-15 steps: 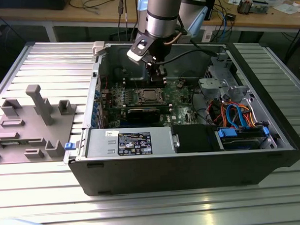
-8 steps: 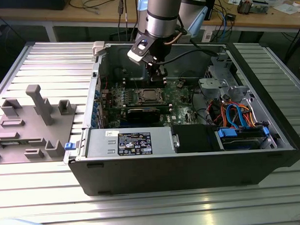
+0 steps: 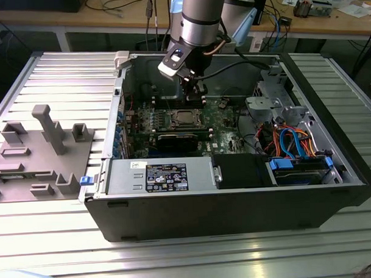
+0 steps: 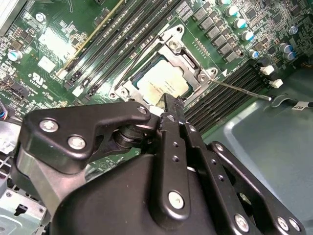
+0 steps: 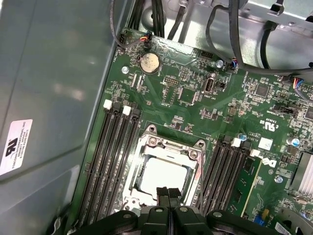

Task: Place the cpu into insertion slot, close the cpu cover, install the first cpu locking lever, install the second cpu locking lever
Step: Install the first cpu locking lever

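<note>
Gripper (image 4: 171,100): nearest to us in both wrist views. Its fingers are pressed together with nothing between them, the tips at the edge of the cpu cover; we cannot tell whether they touch it.
Computer case (image 3: 236,204): lies open on its side, and in the exterior view the arm reaches down into it.
Circuit board (image 5: 186,117): green, lining the case floor. We judge it rigid but crowded with fragile parts.
Cpu cover (image 5: 146,147): lies flat around the chip. We judge it thin, springy sheet metal, best pushed on its frame.
Cpu (image 5: 164,174): seated in the insertion slot (image 5: 135,185), framed by the cover. We judge it light, stiff and delicate, to be held by its edges only.
Locking lever (image 4: 244,91): a thin wire rod jutting out beside the socket, apparently unlatched. We judge it stiff and slippery, best taken near its free end.
</note>
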Motion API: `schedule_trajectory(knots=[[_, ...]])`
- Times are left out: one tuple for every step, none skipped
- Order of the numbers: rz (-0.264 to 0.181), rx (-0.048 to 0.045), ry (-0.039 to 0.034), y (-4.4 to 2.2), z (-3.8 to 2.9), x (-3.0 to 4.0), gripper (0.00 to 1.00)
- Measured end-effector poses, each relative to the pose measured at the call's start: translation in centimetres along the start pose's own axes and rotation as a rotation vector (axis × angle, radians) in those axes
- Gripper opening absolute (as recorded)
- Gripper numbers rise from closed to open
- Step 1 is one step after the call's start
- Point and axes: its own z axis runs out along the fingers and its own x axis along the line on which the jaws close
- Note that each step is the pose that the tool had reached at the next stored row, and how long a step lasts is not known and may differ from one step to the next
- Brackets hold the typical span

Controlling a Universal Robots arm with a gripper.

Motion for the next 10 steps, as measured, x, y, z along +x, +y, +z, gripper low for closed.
schedule_trajectory(knots=[[-0.003, 0.0001, -0.0002, 0.0, 0.0, 0.0, 0.11], [-0.006, 0.0001, -0.0003, 0.0, 0.0, 0.0, 0.11], [-0.008, 0.0002, -0.0004, 0.0, 0.0, 0.0, 0.11], [-0.011, 0.0003, -0.0006, 0.0, 0.0, 0.0, 0.11], [-0.016, 0.0004, -0.0008, 0.0, 0.0, 0.0, 0.11], [-0.018, 0.0005, -0.001, 0.0, 0.0, 0.0, 0.11], [-0.021, 0.0006, -0.0011, 0.0, 0.0, 0.0, 0.11], [-0.025, 0.0007, -0.0013, 0.0, 0.0, 0.0, 0.11], [-0.027, 0.0008, -0.0015, 0.0, 0.0, 0.0, 0.11], [-0.03, 0.0008, -0.0016, 0.0, 0.0, 0.0, 0.11]])
